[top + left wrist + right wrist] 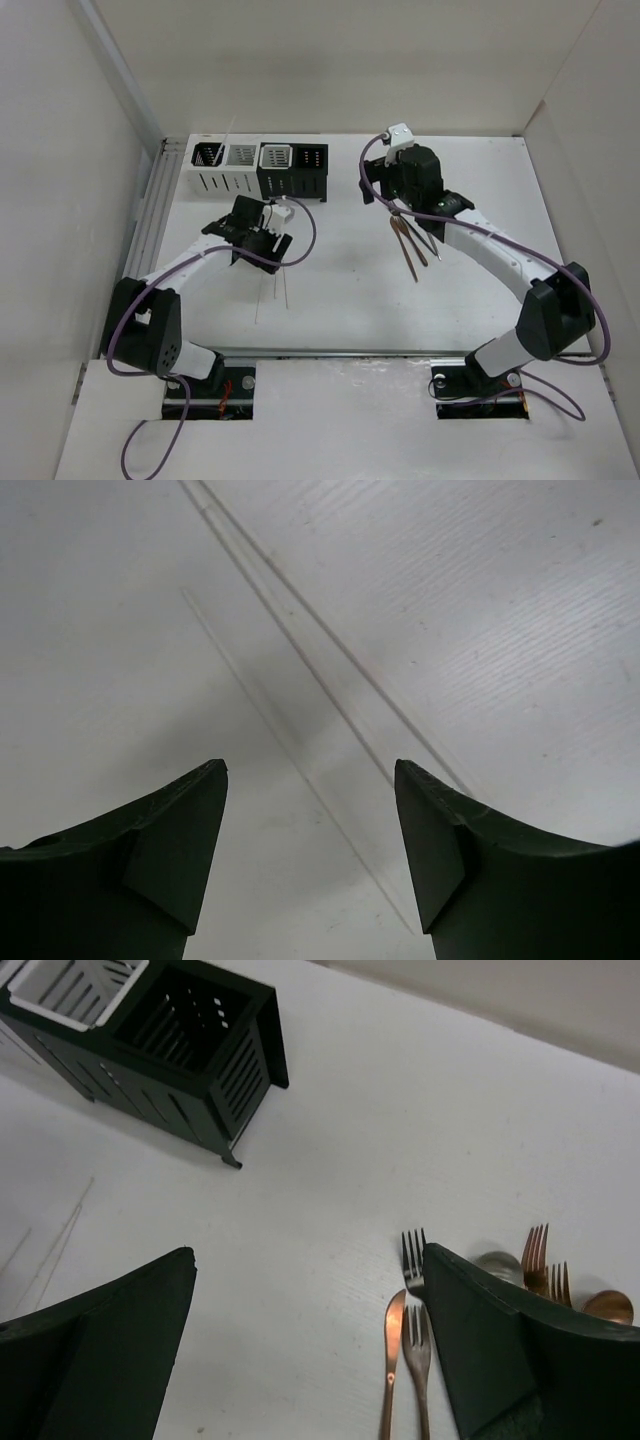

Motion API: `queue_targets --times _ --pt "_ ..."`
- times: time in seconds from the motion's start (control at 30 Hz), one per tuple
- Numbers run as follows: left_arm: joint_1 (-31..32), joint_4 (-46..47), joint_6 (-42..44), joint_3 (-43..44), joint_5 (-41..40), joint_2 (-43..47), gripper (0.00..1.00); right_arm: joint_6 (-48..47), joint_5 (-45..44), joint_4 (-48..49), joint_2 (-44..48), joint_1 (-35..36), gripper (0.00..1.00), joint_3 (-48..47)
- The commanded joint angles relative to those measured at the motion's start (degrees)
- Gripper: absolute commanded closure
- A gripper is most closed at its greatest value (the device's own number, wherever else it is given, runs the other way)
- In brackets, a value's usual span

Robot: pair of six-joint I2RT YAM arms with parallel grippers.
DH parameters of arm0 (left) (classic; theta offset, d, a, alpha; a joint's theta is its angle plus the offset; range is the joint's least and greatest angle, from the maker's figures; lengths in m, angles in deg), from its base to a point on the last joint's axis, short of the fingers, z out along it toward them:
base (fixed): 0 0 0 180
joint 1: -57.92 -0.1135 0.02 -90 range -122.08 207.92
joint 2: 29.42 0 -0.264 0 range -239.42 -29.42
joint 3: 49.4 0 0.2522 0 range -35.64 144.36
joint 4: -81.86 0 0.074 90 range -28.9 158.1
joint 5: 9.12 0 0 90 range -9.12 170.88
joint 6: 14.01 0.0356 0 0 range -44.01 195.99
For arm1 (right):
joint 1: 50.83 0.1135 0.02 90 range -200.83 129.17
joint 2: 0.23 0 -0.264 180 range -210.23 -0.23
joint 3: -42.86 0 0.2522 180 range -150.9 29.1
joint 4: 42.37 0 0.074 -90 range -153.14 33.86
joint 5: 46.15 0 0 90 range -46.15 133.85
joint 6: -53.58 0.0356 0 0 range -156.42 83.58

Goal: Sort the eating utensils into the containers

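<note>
Thin white chopsticks lie on the table just in front of my left gripper. In the left wrist view they cross the surface diagonally, and one chopstick runs beneath the gap of the open left gripper, which holds nothing. A bundle of copper and silver utensils lies under my right gripper. In the right wrist view a copper knife and a fork lie beside the right finger. More forks and spoons show behind it. The right gripper is open and empty.
The four containers stand in a row at the back left: two white caddies and two black ones. The nearest black caddy shows at the upper left of the right wrist view. White walls enclose the table on three sides.
</note>
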Motion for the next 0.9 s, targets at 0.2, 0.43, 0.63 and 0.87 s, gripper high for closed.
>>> queue_targets --times 0.2,0.43,0.63,0.87 --pt "3.0 -4.88 4.64 0.21 -6.41 -5.41 0.37 2.59 -4.29 -0.8 6.66 1.6 0.01 4.16" --pt "0.9 -6.82 4.64 -0.85 -6.41 -6.48 0.5 2.59 -7.8 -1.33 9.13 1.6 0.01 5.31" --pt "-0.17 -7.87 5.78 -1.02 -5.8 -8.23 0.58 2.06 -9.47 -1.85 8.52 1.6 0.01 5.83" --pt "0.36 -7.87 5.78 -0.49 -5.01 -12.72 0.63 1.44 -11.75 -1.85 7.99 1.6 0.01 5.31"
